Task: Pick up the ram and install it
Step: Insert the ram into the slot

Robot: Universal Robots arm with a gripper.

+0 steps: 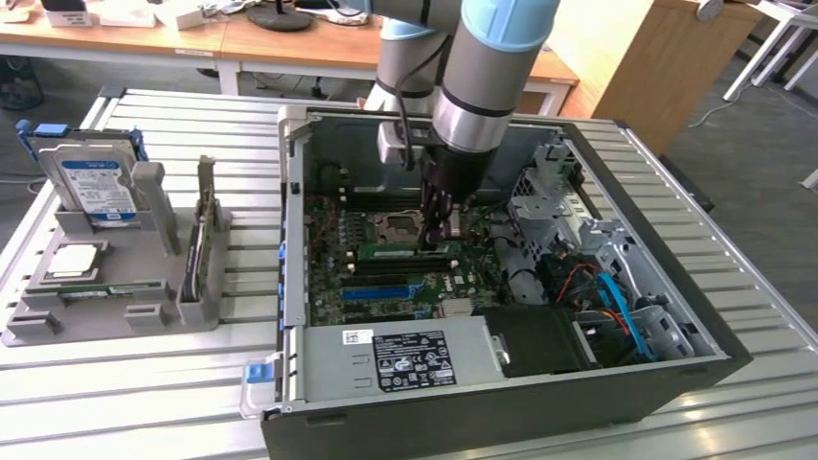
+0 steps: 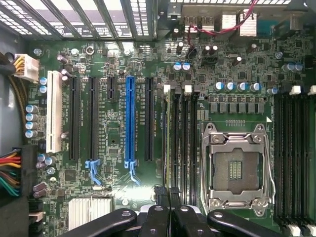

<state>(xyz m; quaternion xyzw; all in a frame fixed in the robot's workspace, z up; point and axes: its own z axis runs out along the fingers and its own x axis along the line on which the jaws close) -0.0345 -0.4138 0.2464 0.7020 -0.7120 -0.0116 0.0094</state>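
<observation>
Slatted metal table (image 1: 141, 393) carried everything, and on it the open computer case (image 1: 511, 422) lay on its side toward the near edge, probably so the board faced up for a reach from above. At the table's edge on the exterior view's left sat a grey parts holder (image 1: 128, 316) with a hard drive (image 1: 96, 187) standing in it. Through the case's open side the arm (image 1: 492, 86) came straight down over the motherboard (image 1: 352, 278).

The gripper (image 1: 442, 230) hung with its jaws clenched together, their tips at the memory slots beside the processor socket (image 2: 236, 170). The ram (image 1: 398, 252) stood on edge in one of those slots, aligned under the tips, a position that suits pushing it home. Whether the tips pinched its top edge or only bore on it, I could not tell.
</observation>
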